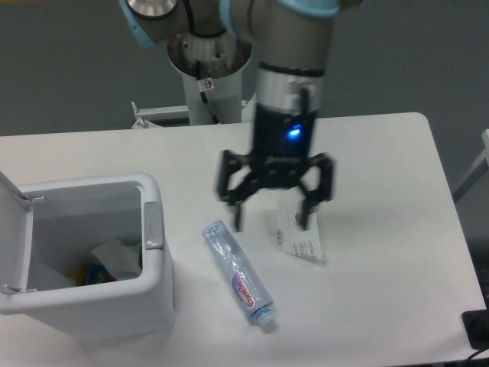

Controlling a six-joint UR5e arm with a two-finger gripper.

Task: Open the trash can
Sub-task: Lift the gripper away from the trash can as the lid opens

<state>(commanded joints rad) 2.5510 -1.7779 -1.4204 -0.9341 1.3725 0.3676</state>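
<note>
The white trash can (157, 294) stands at the front left of the table with its lid swung up at the left edge. Inside it I see crumpled paper and coloured scraps. A grey push tab (153, 226) sits on its right rim. My gripper (273, 222) hangs open above the table to the right of the can, well clear of it, with nothing between its fingers. Its fingertips hover between the bottle and the packet.
A clear plastic bottle (236, 275) lies on the table just right of the can. A white packet with print (302, 232) lies under the gripper's right finger. The arm's base post (206, 73) rises behind the table.
</note>
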